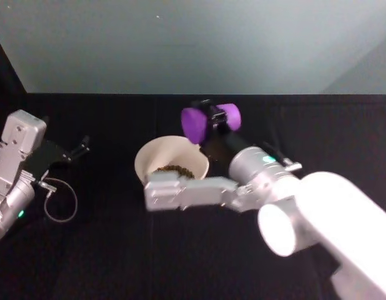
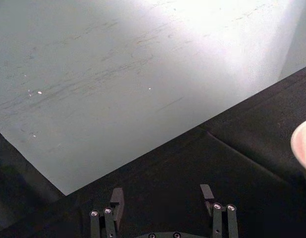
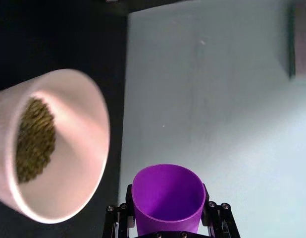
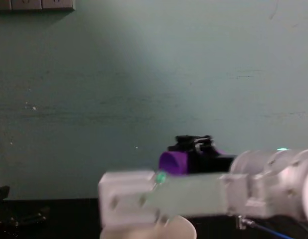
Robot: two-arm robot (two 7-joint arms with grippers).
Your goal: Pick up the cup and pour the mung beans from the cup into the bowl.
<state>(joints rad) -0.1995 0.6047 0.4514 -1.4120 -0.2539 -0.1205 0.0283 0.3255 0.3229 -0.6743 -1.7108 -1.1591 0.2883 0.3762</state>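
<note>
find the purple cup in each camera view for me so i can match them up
Head view: the purple cup lies tipped on its side in the right end effector, above and behind the white bowl.
Left wrist view: not in it.
Right wrist view: the cup sits low at the middle, mouth facing the camera.
Chest view: the cup is at the centre, above the bowl's rim.
Shared landmark: the bowl.
</note>
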